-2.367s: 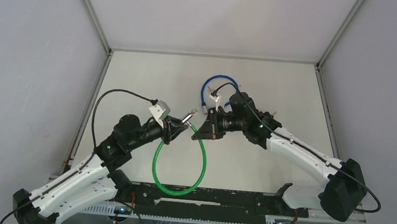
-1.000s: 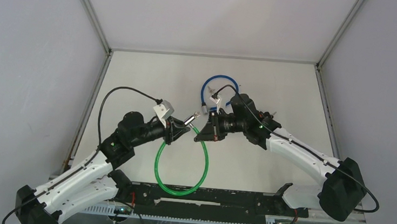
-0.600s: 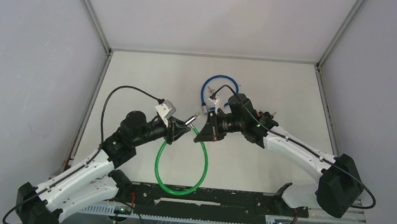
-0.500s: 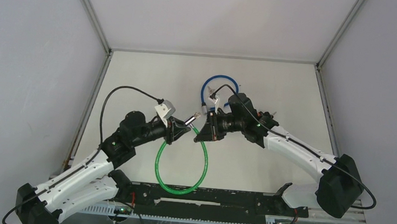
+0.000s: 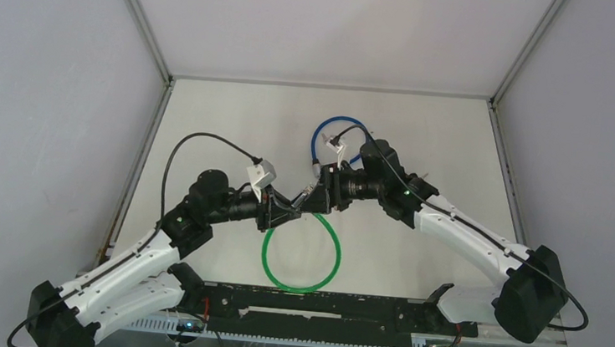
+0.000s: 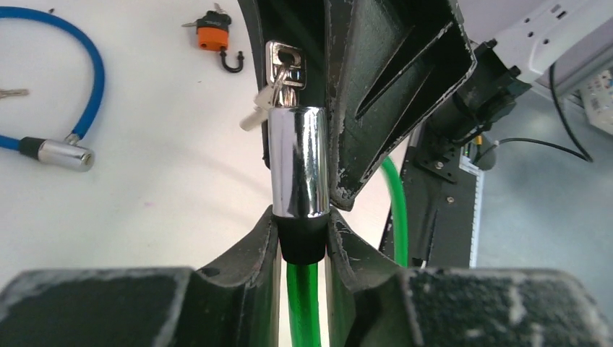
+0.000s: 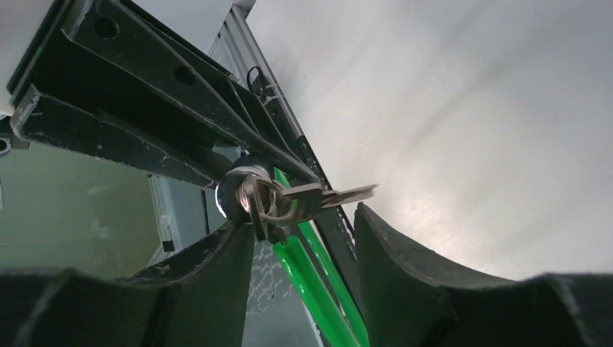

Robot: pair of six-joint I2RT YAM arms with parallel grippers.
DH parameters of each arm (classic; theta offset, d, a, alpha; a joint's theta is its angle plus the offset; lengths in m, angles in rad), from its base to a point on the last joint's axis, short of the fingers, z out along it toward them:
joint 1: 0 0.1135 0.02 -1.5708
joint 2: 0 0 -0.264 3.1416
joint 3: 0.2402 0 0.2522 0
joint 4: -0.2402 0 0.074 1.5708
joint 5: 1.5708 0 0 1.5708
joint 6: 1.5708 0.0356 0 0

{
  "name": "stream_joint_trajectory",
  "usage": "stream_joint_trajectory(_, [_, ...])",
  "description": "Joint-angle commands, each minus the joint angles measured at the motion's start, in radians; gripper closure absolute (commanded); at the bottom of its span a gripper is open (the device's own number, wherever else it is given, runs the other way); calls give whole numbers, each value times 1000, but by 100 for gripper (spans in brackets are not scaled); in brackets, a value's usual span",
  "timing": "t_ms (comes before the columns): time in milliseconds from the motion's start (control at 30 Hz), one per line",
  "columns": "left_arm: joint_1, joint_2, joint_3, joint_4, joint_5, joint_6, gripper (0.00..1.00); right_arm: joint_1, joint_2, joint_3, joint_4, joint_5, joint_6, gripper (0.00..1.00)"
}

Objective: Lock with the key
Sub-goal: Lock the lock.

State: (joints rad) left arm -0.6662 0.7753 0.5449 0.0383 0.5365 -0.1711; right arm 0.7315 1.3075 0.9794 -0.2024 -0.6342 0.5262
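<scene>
— What was pictured on the white table (image 6: 159, 130)?
— A blue cable lock (image 6: 97, 72) was shown lying in a loop, with its chrome barrel (image 6: 65, 154) at one end.
— And near it?
— A small key (image 6: 13, 92) was seen inside that curve. An orange padlock (image 6: 214, 36) with a dark shackle (image 6: 231, 65) was laid well apart.

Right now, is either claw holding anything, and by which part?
The left claw grips the green cable lock by the black collar below its chrome cylinder. The right claw sits open around the small silver keys, not pinching them.
</scene>
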Motion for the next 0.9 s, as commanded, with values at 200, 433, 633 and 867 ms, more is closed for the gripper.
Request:
stream_joint_trajectory(200, [19,33,59,-8,246,-65,100,-57,-76,61,47,54,-43,32])
stream_joint_trajectory(433, [54,61,68,-20,161,-94,100,-92,-120,5,-18,24,-76,31])
stream_joint_trajectory(633, [88,88,70,-30,156,-128,100,-133,-214,-13,-129,7,-156,29])
stream_joint_trajectory(867, [108,84,73,-16,106,-196,100,-74,-334,-148,19,95,-328,36])
